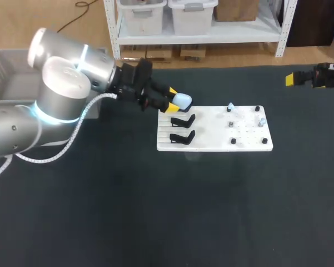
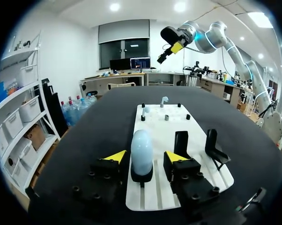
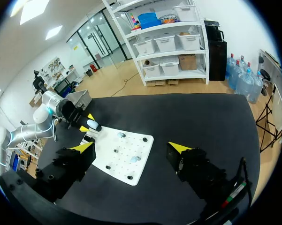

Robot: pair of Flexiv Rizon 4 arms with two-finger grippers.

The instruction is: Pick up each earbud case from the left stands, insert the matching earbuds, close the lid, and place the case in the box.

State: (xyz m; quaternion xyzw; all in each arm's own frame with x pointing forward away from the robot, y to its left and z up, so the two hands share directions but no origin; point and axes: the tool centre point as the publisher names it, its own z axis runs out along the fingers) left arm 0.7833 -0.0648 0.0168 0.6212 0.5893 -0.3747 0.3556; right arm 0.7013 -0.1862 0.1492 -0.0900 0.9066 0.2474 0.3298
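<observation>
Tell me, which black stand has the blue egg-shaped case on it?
The stand between the left gripper's open fingers: it alone carries the pale blue case. The other two stands beside it are empty.

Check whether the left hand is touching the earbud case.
Cannot tell. Left wrist view: earbud case sits inside the left hand; one side gapped, other unclear.

Light falls evenly from overhead, and all three views are bright. The black table [image 1: 211, 211] is matte and takes the light without glare, so the white board [image 1: 214, 133] stands out as the brightest patch on it. Shadows are soft and short: a thin one runs along the board's near edge. The left arm [image 1: 61, 83] shows broad pale highlights on its silver shell, and a blue ring on it glows. In the left wrist view the earbud case [image 2: 141, 152] carries a gentle sheen, no hard glint.
</observation>
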